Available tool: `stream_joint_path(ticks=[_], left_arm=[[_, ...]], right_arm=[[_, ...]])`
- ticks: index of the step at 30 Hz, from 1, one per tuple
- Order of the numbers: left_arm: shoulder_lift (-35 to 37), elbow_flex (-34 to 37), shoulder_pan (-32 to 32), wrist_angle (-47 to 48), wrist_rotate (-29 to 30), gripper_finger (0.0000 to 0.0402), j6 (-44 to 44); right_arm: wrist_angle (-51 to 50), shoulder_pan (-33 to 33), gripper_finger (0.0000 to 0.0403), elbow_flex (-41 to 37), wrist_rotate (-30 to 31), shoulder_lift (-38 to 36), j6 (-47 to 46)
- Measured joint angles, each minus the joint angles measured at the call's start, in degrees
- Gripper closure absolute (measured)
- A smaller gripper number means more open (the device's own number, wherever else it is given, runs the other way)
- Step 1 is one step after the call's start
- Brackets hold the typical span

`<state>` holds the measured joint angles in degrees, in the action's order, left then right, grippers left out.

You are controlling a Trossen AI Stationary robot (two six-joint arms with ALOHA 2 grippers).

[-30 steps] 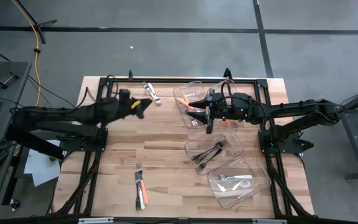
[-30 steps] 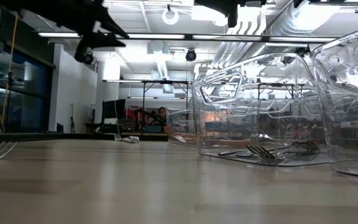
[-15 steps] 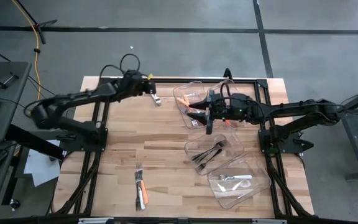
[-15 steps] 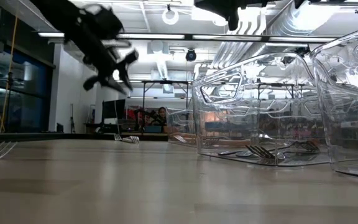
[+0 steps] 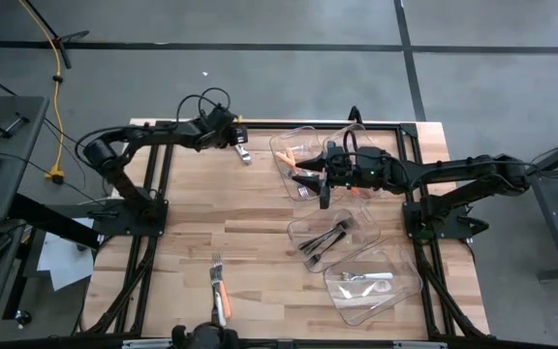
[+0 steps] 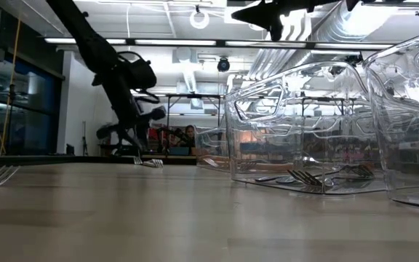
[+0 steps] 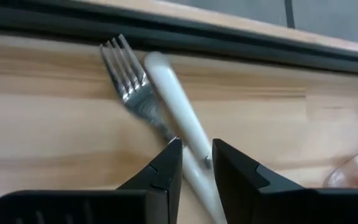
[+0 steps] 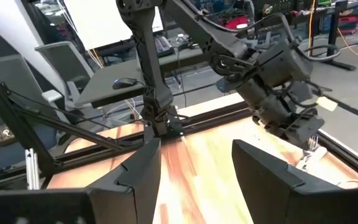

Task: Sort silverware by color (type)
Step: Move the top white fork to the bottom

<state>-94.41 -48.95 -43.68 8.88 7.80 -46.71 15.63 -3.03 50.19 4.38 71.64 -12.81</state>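
Left gripper (image 7: 194, 163) low at the far edge of the wooden table (image 5: 250, 223), near its far-left corner. Fingers slightly parted, straddling the white-handled utensil (image 7: 179, 118); not clamped. A silver metal fork (image 7: 132, 93) lies touching that handle, tines toward the black frame rail (image 7: 229, 37). Right gripper (image 5: 323, 179) hangs above the clear plastic bin (image 5: 294, 141) holding orange-handled pieces (image 5: 303, 174), fingers apart, carrying nothing.
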Motion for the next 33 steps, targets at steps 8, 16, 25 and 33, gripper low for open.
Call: stream_joint_path(ticks=[8,16,25,33], left_arm=[[-4.7,-2.0,0.0,-0.8,0.2,0.0376,1.5],[-5.5,-2.0,-0.1,-0.6,1.0,0.0399,-0.2],[-6.0,-2.0,-1.8,-1.5,0.8,0.0401,-1.1],[-8.6,-2.0,-2.0,-3.4,-2.4,0.0401,-2.5]], right_arm=[[-0.4,0.0,0.022,0.0,0.0,0.0,-0.2],[-0.5,0.0,0.022,0.0,0.0,0.0,-0.2],[-1.6,0.0,0.022,0.0,0.0,0.0,-0.2],[-1.7,0.0,0.022,0.0,0.0,0.0,-0.2]])
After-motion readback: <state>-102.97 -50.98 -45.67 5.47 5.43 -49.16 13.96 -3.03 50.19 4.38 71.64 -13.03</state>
